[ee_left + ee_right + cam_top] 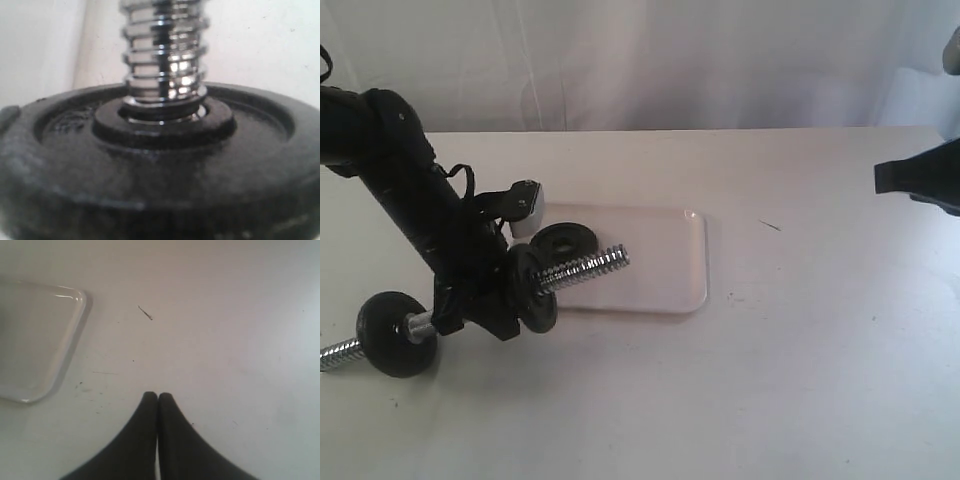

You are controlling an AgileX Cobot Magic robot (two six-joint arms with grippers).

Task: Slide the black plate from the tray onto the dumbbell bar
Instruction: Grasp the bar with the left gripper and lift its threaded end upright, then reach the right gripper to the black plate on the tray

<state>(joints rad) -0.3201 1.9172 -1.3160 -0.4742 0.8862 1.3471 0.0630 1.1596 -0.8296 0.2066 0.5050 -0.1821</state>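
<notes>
The dumbbell bar [585,268] slants up from the table's left edge, its threaded end over the tray [670,270]. My left gripper [485,318] grips its middle. One black plate [532,290] sits threaded on the bar just beyond the gripper. In the left wrist view that plate [160,170] fills the frame, with the bar's thread [165,55] through its hole, hiding the jaws. A second black plate [565,243] lies flat on the tray behind the bar. My right gripper [920,180] hangs far right, shut and empty [158,396].
Another black plate [395,333] sits on the bar's low left end, near the table's front left. The tray's corner [75,325] shows in the right wrist view. White tabletop [800,350] stretches between the tray and the right arm.
</notes>
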